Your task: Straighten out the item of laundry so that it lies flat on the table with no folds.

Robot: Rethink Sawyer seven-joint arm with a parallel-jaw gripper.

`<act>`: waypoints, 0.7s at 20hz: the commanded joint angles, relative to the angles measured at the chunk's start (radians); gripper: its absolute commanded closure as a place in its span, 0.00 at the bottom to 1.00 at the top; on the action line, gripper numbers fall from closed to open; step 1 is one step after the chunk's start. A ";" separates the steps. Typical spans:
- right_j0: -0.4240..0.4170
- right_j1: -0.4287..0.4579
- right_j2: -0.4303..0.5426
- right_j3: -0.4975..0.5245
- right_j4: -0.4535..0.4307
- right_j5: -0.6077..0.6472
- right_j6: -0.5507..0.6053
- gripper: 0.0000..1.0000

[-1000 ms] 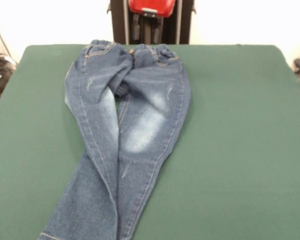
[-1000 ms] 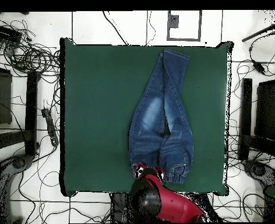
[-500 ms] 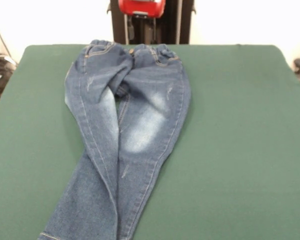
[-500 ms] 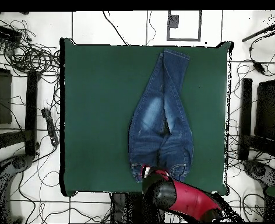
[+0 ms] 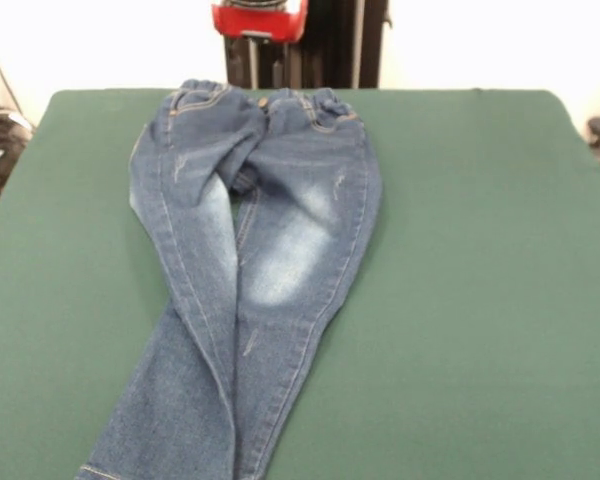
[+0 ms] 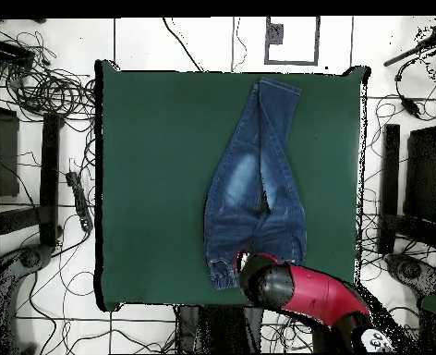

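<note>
Jeans not yet flat; legs crossed.
Child's denim jeans (image 5: 245, 270) lie centre-left of frame on green table (image 5: 480, 300), waistband at top. My arm (image 6: 305, 294) hangs over waistband, prob. lining up; gripper state: open.

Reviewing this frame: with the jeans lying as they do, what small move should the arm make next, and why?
Probably lower onto the waistband end of the jeans and get hold there. The two legs cross and overlap instead of lying apart on the table, and the upper part is creased. The arm sits over that waistband edge in the overhead view; its gripper is open.
</note>
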 commanded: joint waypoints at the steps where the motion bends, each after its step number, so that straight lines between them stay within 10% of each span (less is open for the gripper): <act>1: 0.012 0.026 0.105 -0.164 -0.047 0.126 -0.047 0.00; 14: -0.046 0.061 0.158 -0.261 -0.123 0.136 -0.095 0.00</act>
